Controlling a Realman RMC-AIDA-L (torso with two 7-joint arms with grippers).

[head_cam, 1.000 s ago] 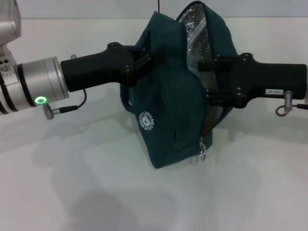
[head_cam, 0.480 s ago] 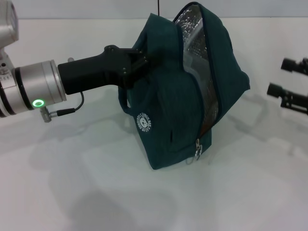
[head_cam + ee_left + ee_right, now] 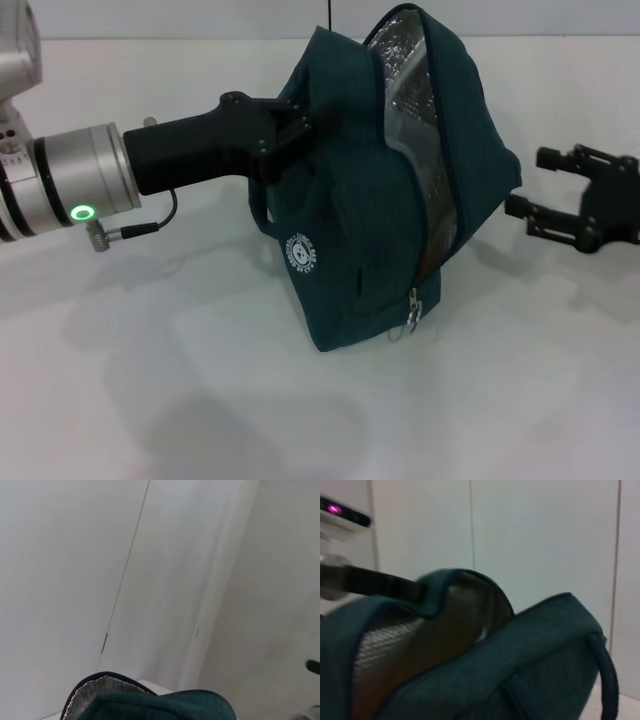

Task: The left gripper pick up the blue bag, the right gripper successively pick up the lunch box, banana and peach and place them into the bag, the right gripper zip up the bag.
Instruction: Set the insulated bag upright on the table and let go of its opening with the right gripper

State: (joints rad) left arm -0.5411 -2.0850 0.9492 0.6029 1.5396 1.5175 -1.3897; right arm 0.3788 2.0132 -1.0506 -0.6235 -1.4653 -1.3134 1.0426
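Head view: the blue bag [image 3: 375, 190] sits on the white counter [image 3: 200, 400], tilted, its mouth gaping and the silvery lining [image 3: 410, 80] exposed. The zip pull [image 3: 412, 310] hangs near the bag's lower front edge, beside the white round logo [image 3: 304, 253]. The left gripper [image 3: 295, 125] is clamped on the bag's upper rim on the side away from the opening, fingers pinching the fabric. The right gripper [image 3: 535, 185] stands off the bag's open side, clear of the fabric, jaws spread and grasping nothing. Left wrist view shows only the bag's top edge [image 3: 150, 705] and lining against a pale wall. Right wrist view shows the bag's open mouth [image 3: 435, 640] and one rope handle [image 3: 607, 675] close up.
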